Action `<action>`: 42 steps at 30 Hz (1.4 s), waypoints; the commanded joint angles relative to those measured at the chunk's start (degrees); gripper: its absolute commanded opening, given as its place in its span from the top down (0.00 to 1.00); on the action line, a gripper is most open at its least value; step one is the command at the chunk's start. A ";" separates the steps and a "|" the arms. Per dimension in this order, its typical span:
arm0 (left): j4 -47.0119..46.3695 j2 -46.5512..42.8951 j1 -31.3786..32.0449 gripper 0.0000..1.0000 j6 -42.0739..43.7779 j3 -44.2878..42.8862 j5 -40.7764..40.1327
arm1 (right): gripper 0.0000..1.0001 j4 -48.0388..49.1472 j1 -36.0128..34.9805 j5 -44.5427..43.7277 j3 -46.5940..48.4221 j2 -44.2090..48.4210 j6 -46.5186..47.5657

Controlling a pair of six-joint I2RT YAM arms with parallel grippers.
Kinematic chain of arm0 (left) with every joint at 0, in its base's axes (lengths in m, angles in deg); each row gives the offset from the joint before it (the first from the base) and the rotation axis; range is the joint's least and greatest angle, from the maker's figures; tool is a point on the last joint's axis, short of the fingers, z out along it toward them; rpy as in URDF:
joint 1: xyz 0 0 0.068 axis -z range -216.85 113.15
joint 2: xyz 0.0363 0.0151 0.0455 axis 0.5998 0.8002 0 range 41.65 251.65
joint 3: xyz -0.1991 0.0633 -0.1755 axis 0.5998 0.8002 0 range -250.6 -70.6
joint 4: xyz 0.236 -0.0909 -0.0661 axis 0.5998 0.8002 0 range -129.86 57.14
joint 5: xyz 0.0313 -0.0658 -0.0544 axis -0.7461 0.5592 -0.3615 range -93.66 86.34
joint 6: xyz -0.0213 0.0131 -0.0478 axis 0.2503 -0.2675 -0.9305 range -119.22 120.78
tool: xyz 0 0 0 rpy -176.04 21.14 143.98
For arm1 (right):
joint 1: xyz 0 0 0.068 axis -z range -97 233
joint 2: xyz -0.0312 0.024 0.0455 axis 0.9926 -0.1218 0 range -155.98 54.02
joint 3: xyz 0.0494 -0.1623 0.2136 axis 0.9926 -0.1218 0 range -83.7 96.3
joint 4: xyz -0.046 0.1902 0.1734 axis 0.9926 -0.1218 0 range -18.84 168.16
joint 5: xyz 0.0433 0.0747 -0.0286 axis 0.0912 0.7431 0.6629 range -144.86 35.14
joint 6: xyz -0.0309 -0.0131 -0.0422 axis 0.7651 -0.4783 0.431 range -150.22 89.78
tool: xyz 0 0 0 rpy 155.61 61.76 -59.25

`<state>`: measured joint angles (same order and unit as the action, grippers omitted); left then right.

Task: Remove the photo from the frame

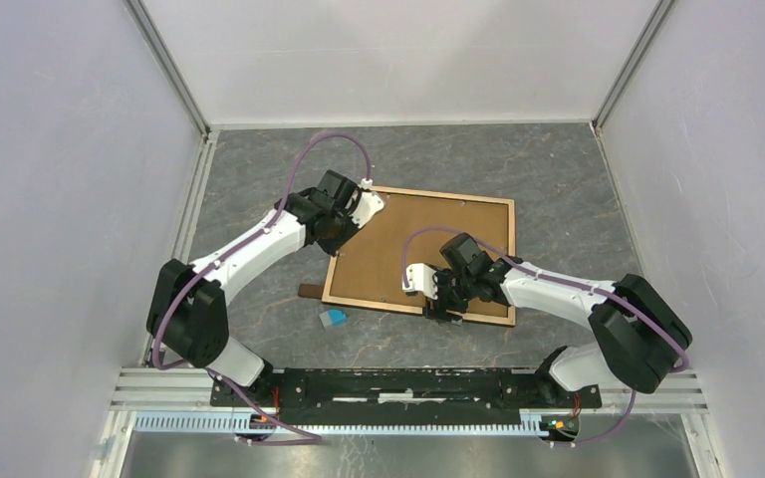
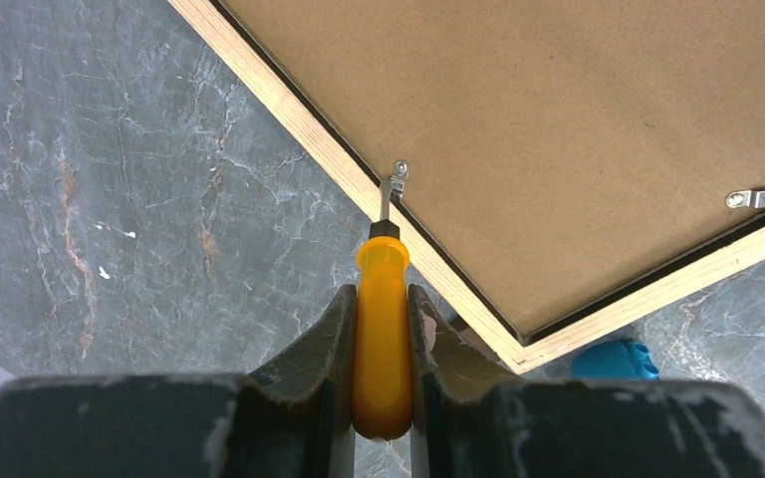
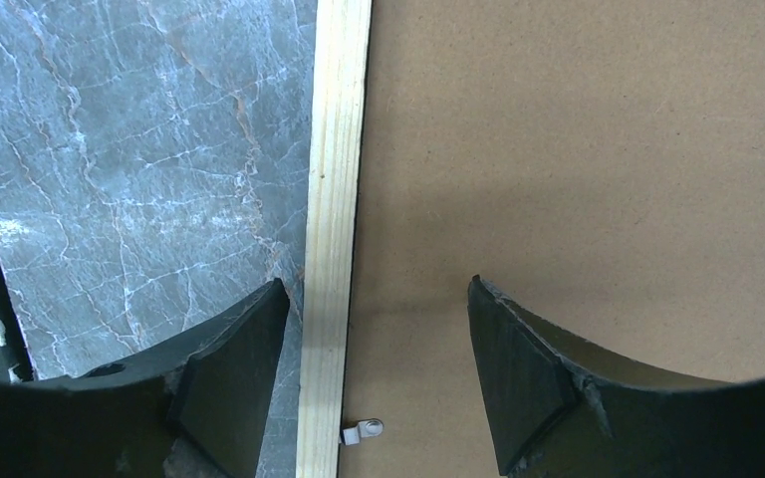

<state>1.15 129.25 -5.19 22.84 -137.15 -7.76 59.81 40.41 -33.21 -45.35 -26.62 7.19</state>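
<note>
**Frame face down; left claw on tool**

The frame (image 1: 420, 254) lies back-up in the middle of the table (image 1: 259, 189), its brown backing board (image 3: 578, 149) uppermost. The left gripper (image 2: 382, 296) is clenched on an orange screwdriver (image 2: 382, 334), whose tip is apparently at a metal clip (image 2: 394, 179). The right gripper (image 3: 377, 284) is spread wide, straddling the wood rim (image 3: 334, 219) and grasping nothing.

Bright even light, soft shadows, sharp

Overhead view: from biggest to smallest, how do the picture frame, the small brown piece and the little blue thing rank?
1. The picture frame, lying back-up: by far the largest.
2. The brown piece and the blue thing: both tiny and about alike. The brown piece may continue under the frame, so no ranking.
</note>
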 commanded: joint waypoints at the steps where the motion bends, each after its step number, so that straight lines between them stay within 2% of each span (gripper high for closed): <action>1: -2.65 0.08 0.25 0.98 3.56 0.63 -2.47 | 0.28 -2.00 -0.36 -0.65 -0.63 -1.52 -0.30; 14: -2.60 0.70 1.28 0.98 6.89 1.64 -5.45 | 0.29 -2.06 -0.48 -0.95 -0.64 -2.09 -0.32; 25: 3.68 -1.50 3.58 0.98 8.00 3.26 -5.19 | 0.31 -1.70 -0.46 -1.36 -0.36 -2.46 -0.84; 34: 4.19 -2.38 3.76 0.98 5.18 3.43 -0.98 | 0.32 -1.69 -0.48 -1.35 -0.13 -2.79 -1.02; 42: -1.10 -1.93 3.67 0.98 1.42 5.11 1.27 | 0.32 -1.90 -0.48 -1.05 0.15 -3.23 -1.22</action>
<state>0.24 127.78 -1.41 27.76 -133.96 -10.30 60.07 40.24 -34.19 -44.87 -27.43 6.84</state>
